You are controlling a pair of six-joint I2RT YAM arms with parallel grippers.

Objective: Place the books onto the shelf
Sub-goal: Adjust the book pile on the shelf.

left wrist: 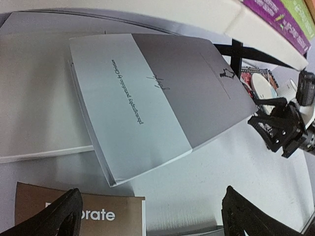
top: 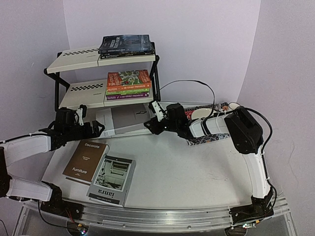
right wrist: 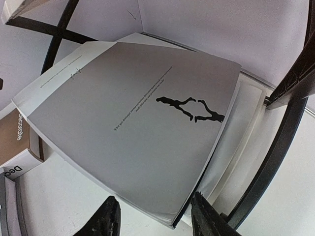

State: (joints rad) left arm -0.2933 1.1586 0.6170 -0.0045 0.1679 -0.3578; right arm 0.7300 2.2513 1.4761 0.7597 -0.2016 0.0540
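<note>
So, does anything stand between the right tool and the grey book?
Nothing visible does. The grey book lies directly before the right tool, and its near corner reaches in between the tool's open fingers.

White left arm [top: 23,147] and right arm [top: 259,169]; black joints [top: 243,129], thin black cables [top: 267,147].

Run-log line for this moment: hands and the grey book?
left hand: open, facing grey book | right hand: open at its corner | grey book: on bottom shelf, askew and jutting out
</note>
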